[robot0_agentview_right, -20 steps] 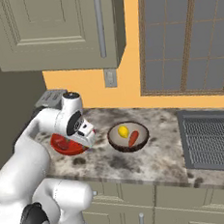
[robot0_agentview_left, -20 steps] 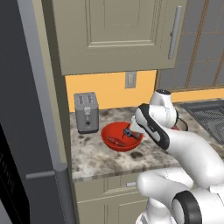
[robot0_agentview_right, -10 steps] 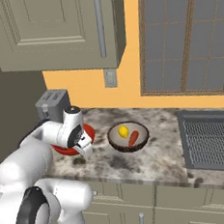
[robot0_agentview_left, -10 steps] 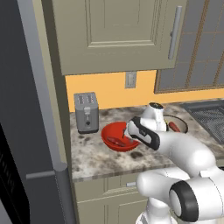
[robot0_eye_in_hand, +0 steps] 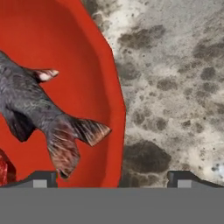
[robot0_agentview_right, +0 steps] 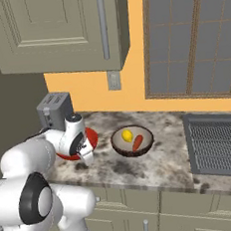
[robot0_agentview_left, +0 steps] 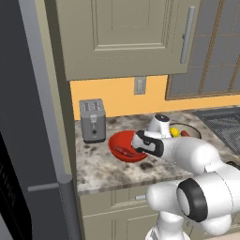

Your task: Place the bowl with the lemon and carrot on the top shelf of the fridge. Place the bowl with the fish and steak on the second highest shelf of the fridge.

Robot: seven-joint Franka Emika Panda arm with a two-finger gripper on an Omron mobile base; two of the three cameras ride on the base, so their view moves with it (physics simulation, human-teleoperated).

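Open claw (robot0_eye_in_hand: 113, 177) straddles glossy red bowl (robot0_eye_in_hand: 87, 65) rim, speckled counter (robot0_eye_in_hand: 175, 87).

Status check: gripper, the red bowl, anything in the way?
Gripper open, its tips straddling the rim of the wide glossy red bowl. Grey fish inside, bowl on the speckled counter. Nothing between the tips but the rim.
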